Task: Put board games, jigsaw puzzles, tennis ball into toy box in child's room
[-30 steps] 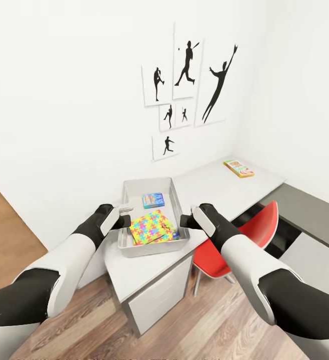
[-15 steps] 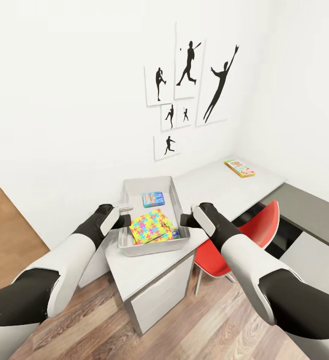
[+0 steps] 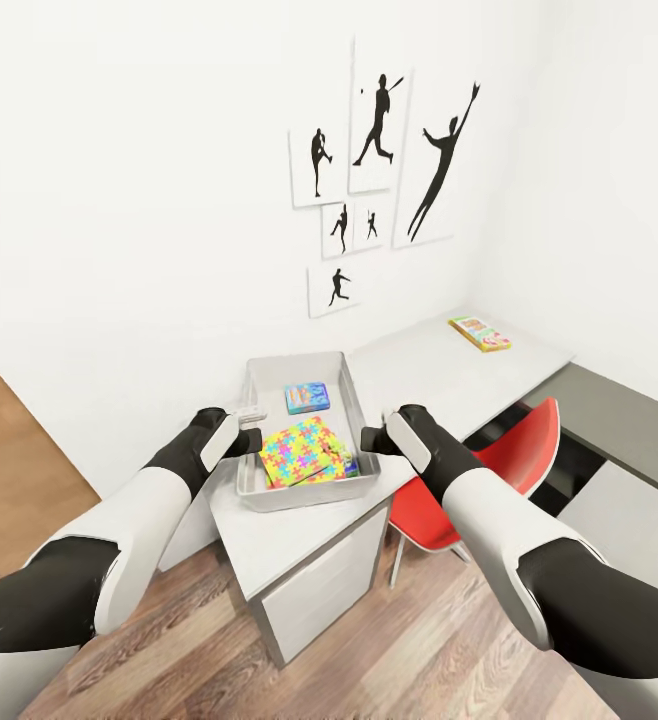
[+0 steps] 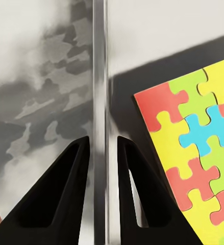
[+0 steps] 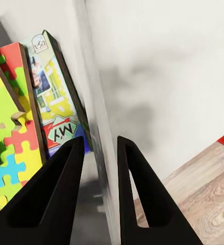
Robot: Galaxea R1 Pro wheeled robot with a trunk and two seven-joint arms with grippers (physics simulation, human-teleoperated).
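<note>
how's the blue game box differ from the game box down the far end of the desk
The blue board game lies inside the toy box, behind the jigsaw puzzle; the orange-green board game lies out on the bare table near the corner. One is blue, the other orange and green. Both are small flat printed boxes lying face up.

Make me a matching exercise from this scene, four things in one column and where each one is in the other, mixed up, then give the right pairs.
Things:
1. blue board game
2. orange-green board game
3. jigsaw puzzle
4. red chair

Places:
A. on the far end of the table, outside the toy box
B. tucked under the table
C. in the toy box, far end
D. in the toy box, near end, between the left gripper and right gripper

Pairs: 1-C, 2-A, 3-D, 4-B
</note>
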